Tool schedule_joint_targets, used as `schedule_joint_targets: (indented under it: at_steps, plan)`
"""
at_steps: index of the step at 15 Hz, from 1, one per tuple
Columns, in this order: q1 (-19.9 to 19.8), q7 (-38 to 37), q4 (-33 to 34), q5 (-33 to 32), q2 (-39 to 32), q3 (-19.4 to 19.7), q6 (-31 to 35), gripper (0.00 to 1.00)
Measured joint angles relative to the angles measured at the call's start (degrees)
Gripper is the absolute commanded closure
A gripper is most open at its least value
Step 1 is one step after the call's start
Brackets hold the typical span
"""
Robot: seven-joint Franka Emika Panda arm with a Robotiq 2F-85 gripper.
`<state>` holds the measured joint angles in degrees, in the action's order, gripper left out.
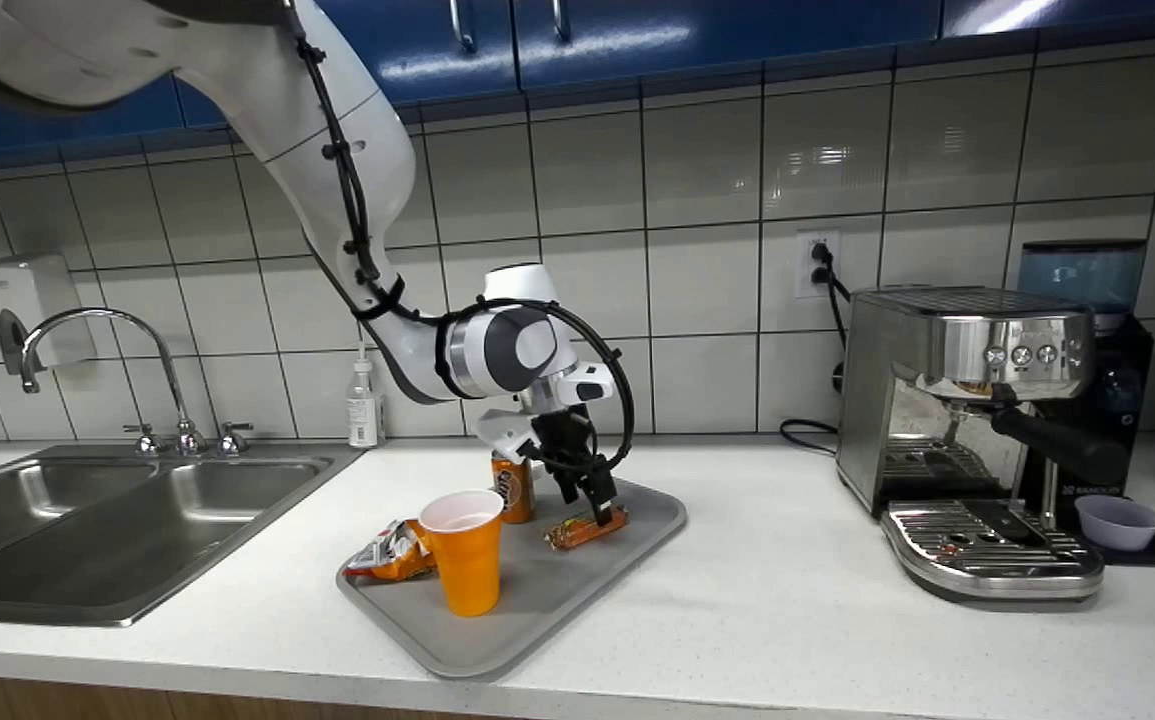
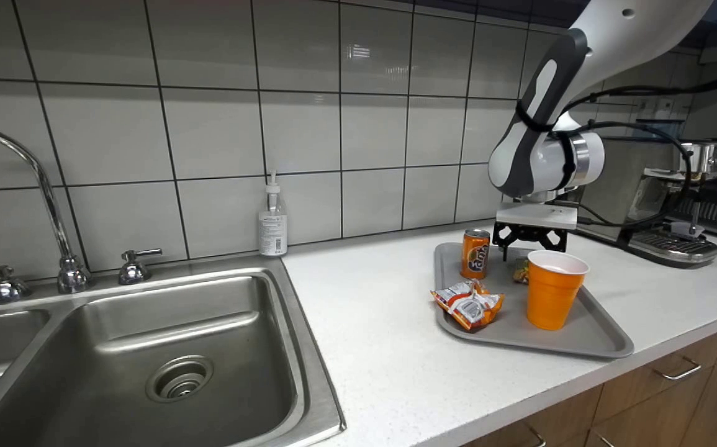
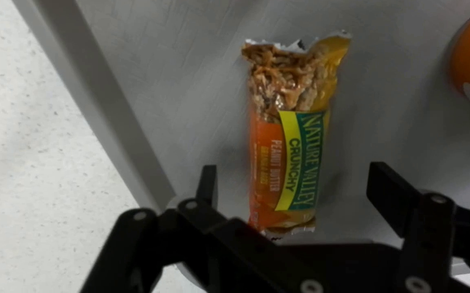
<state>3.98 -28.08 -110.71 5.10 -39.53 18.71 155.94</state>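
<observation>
Jaws spread wide, your gripper is straddling the lower half of a wrapped granola bar, with gaps showing on both sides. The bar is lying flat on the grey tray, near mid-frame in the wrist view. You are probably dealing with something light and stiff but crumbly, slick on the outside; its printed middle is looking like the best hold, squeezed gently across the width, away from the crimped ends. In an exterior view, an orange can is standing left of your gripper, an orange cup is rising lower left, and a snack bag is lying farther left. The can and the tray's raised rim are looking like the likeliest snags.
</observation>
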Motion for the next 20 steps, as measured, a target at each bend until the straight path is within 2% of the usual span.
schedule_joint_targets:
  at_steps: [10, 20]
  plan:
    - [0.7, 0.0, -3.8, -0.1, 3.9, 0.5, 3.6, 0.00]
    - [4.6, -1.1, -13.4, -0.3, 11.2, 3.2, 10.1, 0.00]
